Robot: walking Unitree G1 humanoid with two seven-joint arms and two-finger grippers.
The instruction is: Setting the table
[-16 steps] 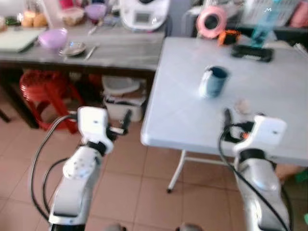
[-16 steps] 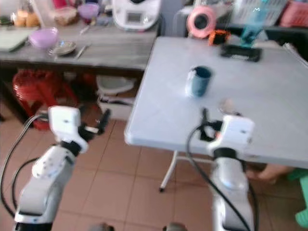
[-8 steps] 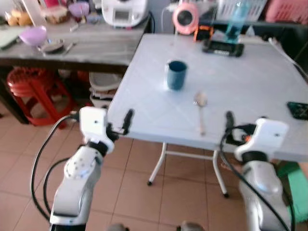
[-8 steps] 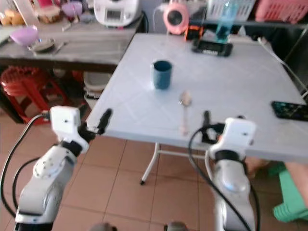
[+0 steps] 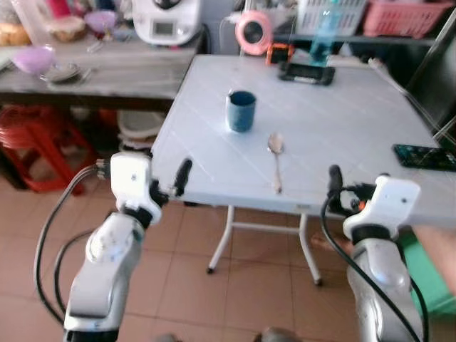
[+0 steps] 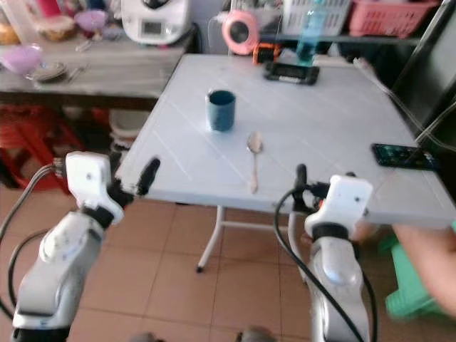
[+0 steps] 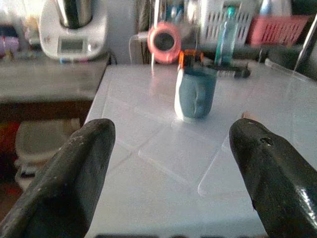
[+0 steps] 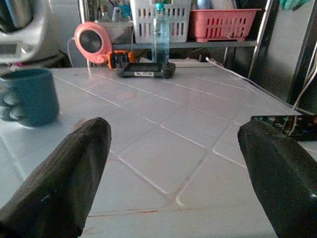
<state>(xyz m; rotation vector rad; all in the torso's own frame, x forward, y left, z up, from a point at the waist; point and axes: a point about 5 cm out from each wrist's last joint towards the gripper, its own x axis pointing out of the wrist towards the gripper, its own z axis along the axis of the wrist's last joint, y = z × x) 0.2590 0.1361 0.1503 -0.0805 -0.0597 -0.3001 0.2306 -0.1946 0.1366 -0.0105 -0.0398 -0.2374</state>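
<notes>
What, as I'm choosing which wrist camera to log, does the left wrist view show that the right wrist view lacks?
Left wrist view: the grey counter beside the table, and a white tub under it. Right wrist view: a dark phone at the table's edge. Shared: the blue mug on the white table, with the pink round item, the bottle and the black device behind it.

Place: I read this as a home kitchen.
Evidence: white folding table [image 5: 342, 121], cluttered counter [image 5: 107, 71] with bowls, what looks like a blender appliance [image 5: 166, 20], tiled floor [image 5: 242, 285].
</notes>
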